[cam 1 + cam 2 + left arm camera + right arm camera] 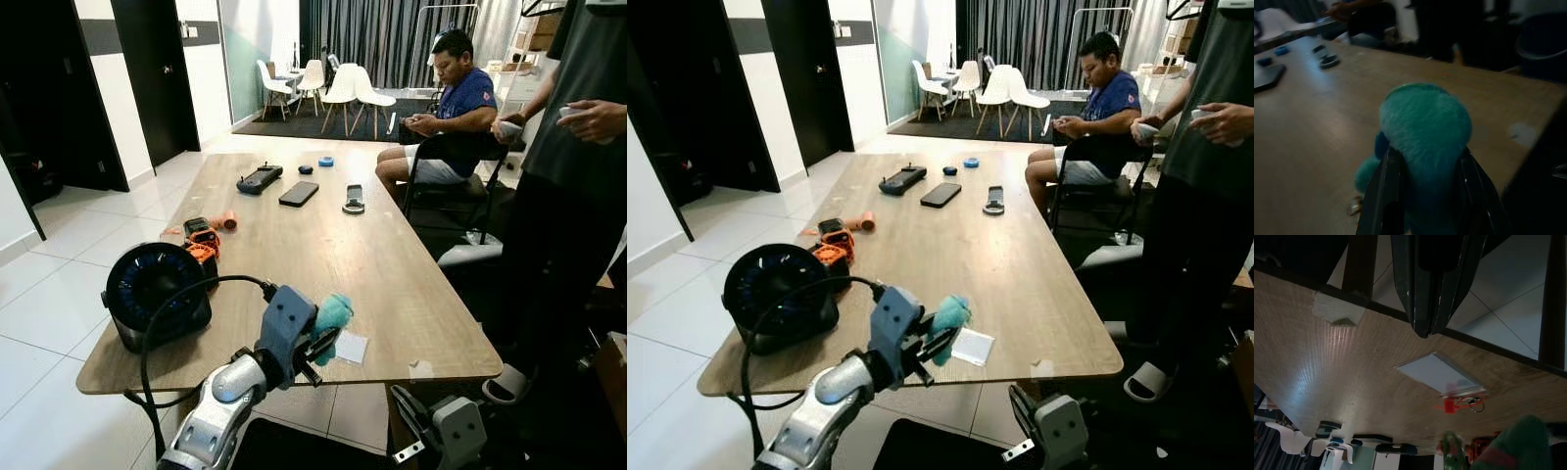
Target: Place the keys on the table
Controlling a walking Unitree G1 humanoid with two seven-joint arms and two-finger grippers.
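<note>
The keys hang from a fluffy teal pom-pom [331,313], and my left gripper [321,345] is shut on it just above the wooden table's [323,245] near edge. In the left wrist view the pom-pom [1425,132] sits between both black fingers [1383,196], with a small metal bit [1354,208] dangling below. A white card [351,347] lies flat on the table beside the pom-pom, with a red tag and key ring [1457,404] at its edge. My right gripper [1422,330] is low, off the table's near right corner, fingers together and empty.
A black round fan [155,292] and an orange tool [203,240] stand at the near left. A controller [259,178], a phone [298,193] and small items lie further along. One person sits at the far right [451,108]; another stands close on the right [578,176].
</note>
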